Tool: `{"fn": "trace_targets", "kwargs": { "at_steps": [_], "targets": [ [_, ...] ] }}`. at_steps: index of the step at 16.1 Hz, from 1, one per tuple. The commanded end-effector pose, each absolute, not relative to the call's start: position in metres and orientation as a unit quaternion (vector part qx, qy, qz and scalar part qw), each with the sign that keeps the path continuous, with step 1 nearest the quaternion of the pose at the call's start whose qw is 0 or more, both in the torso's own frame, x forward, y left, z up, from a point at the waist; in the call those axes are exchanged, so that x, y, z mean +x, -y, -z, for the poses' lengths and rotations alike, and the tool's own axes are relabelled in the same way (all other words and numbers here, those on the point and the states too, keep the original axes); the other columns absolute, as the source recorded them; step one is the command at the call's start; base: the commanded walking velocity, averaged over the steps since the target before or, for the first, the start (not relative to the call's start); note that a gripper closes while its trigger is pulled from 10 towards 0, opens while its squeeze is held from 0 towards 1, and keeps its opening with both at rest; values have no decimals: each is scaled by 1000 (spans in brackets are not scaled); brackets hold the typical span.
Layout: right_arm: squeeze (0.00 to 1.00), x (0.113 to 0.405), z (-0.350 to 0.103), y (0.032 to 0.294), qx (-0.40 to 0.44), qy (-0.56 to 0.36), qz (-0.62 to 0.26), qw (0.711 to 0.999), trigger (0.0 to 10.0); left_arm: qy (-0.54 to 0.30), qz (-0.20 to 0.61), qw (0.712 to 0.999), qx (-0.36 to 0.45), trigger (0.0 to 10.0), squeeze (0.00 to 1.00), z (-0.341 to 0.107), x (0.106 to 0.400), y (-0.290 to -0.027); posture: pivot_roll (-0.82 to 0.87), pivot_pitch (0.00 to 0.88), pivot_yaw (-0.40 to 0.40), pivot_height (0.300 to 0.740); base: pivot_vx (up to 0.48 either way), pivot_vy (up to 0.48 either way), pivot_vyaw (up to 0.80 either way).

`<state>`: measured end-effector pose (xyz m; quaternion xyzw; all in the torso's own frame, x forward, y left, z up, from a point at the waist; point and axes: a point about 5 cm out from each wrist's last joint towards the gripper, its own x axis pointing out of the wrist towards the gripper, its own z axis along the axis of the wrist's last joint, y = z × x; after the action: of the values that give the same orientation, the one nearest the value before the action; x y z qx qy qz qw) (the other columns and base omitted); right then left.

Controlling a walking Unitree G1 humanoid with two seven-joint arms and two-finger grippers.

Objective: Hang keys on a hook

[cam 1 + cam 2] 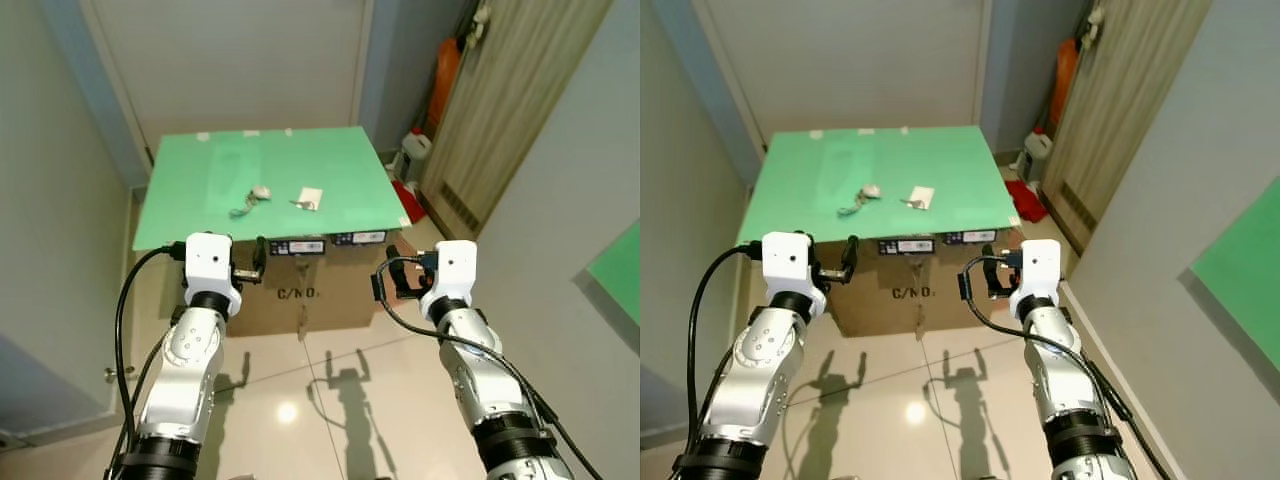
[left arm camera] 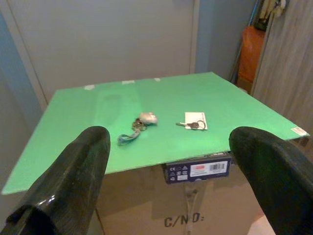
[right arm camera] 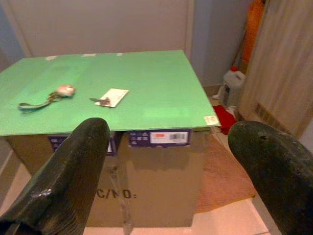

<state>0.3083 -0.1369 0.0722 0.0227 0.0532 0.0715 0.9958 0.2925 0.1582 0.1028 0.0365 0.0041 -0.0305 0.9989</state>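
Both pincers, left pincer [image 1: 262, 262] and right pincer [image 1: 393, 283], hung released short of the tabletop [image 1: 330, 165]. Keys [image 2: 191, 125] lay mid-tabletop beside a keychain [image 2: 138, 126]. Risk, we judged: grabbing the wrong one.

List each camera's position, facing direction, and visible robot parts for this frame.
Left eye, right eye: head stereo pair, looking down at green board; both arms show.
Left wrist: faces strap keys and card keys between left gripper fingers.
Right wrist: faces cardboard box; right gripper fingers frame it.
All share both key sets.
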Motion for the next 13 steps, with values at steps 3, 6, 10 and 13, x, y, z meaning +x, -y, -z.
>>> {"fn": "trace_targets", "kwargs": {
  "at_steps": [3, 6, 10, 13],
  "targets": [
    [0, 311, -74, 137, 18, -53, -71, 996, 10000, 8, 38, 998, 53, 10000, 0, -108, 293, -157, 24, 0, -5, 740, 360, 319, 0],
    [0, 311, -74, 136, 16, -52, -71, 996, 10000, 10, 44, 998, 54, 10000, 0, -110, 295, -156, 25, 0, -4, 740, 382, 287, 0],
    [0, 308, -72, 136, 13, -54, -73, 996, 10000, 7, 47, 998, 46, 10000, 0, -109, 294, -156, 25, 0, -5, 740, 403, 206, 0],
    [0, 307, -72, 135, 12, -53, -76, 996, 10000, 3, 49, 997, 54, 10000, 0, -108, 294, -157, 28, 0, -3, 740, 464, 0, 0]
  ]
}}
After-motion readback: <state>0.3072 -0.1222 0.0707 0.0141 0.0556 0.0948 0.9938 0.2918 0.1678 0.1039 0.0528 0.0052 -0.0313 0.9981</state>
